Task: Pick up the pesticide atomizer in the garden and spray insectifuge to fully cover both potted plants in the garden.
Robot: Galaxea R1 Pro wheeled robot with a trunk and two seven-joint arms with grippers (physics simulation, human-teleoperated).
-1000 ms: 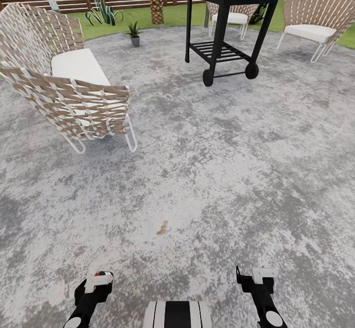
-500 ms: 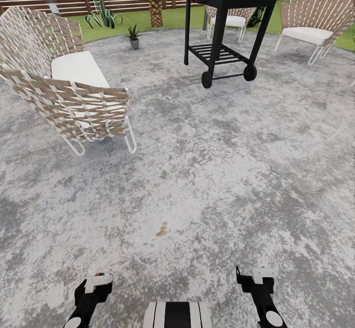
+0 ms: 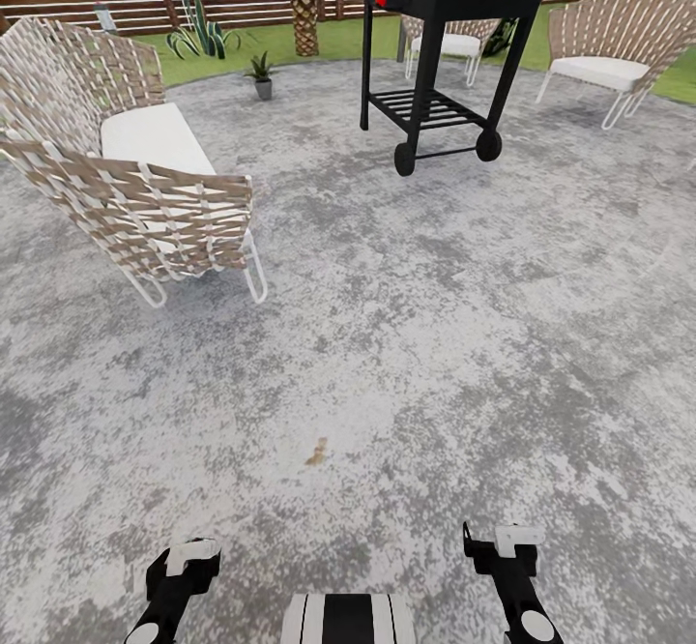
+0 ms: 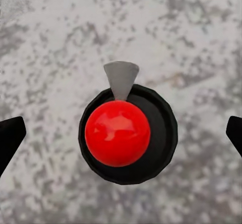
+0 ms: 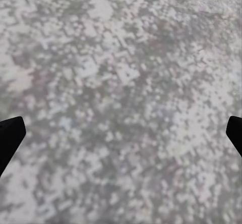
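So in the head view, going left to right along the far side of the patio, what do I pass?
Woven sofa with white cushion → small potted plant → palm trunk → black wheeled grill cart → woven chair with white seat.

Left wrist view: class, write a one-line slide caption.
A red-topped bottle seen from above, between dark fingers, over mottled grey paving.

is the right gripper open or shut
Open: in the right wrist view the right gripper has its fingertips far apart, with bare patio between them.
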